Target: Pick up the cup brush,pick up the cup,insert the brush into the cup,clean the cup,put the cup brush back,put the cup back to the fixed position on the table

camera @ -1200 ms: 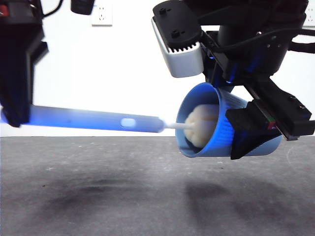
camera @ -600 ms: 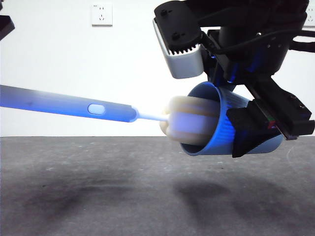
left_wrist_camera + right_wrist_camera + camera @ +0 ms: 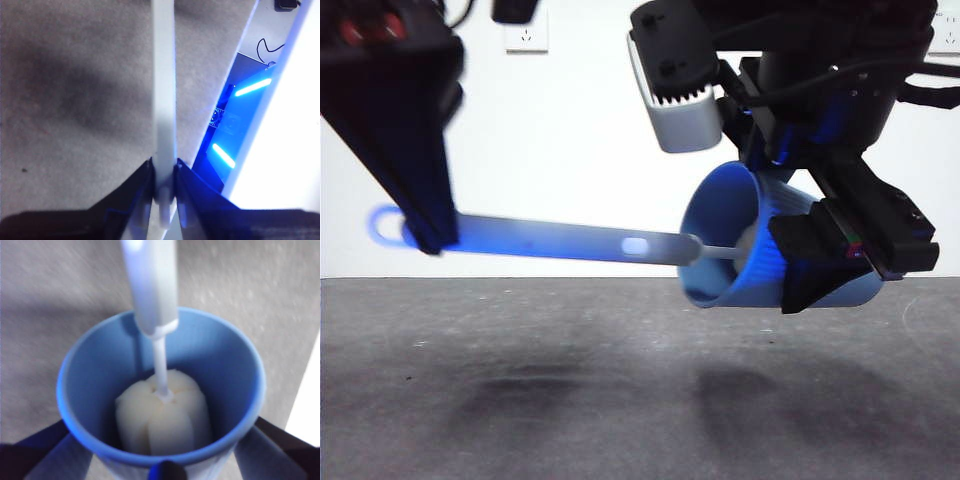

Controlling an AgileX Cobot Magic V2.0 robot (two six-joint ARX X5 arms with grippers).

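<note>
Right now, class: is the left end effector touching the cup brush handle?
Touching. The left wrist view shows the left end effector with both jaws pressed against the cup brush handle, no gap either side.

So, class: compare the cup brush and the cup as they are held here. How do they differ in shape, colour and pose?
The cup brush is long and slim; the cup is wide and hollow. The brush has a cream sponge head, while the cup is blue. The brush lies nearly level in the left gripper; the cup is tipped sideways in the right gripper. Both are held above the table.
</note>
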